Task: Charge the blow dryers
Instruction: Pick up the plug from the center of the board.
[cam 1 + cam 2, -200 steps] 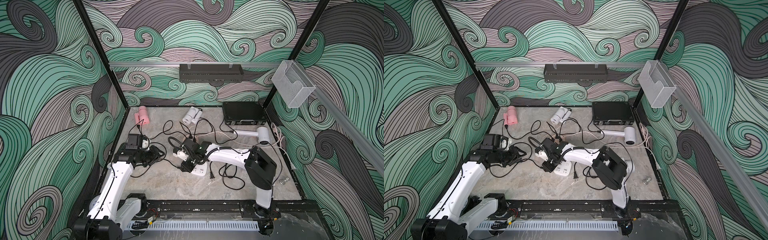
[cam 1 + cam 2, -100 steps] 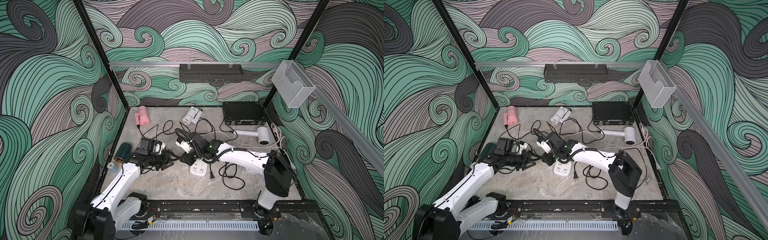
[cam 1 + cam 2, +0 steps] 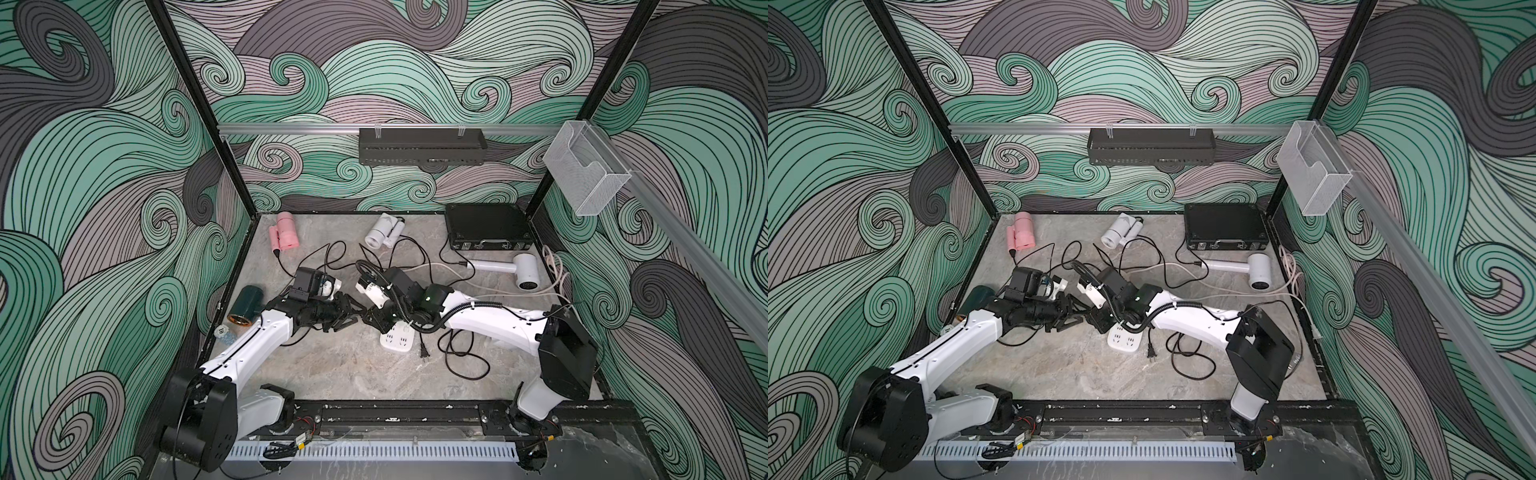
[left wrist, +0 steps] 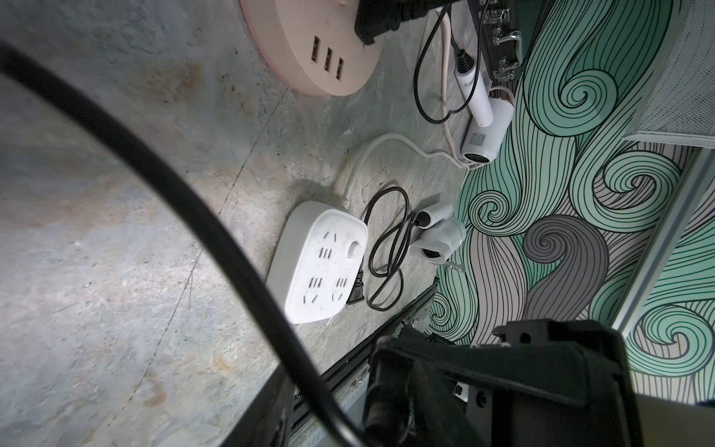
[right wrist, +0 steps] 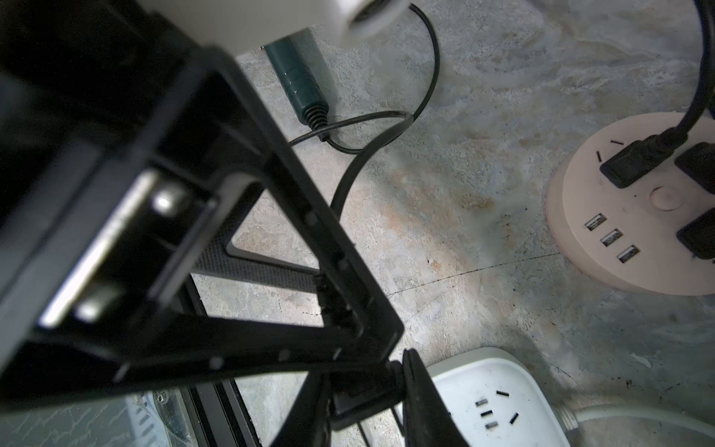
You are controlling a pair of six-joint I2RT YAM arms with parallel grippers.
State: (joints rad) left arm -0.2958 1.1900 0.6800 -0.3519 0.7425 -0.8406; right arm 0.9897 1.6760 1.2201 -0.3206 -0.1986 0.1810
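Left tool [image 3: 352, 318] swung inward; right tool [image 5: 365, 410] pinches blocky black plug [image 5: 354, 400]

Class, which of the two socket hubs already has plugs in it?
The round peach hub: black plugs sit in it; the square white hub's sockets are empty.

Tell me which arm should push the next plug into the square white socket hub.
Right. The right claw clamps a black plug right beside the square white socket hub, whose visible sockets look free. The left claw is farther from the hub, and no plug is visible in it.
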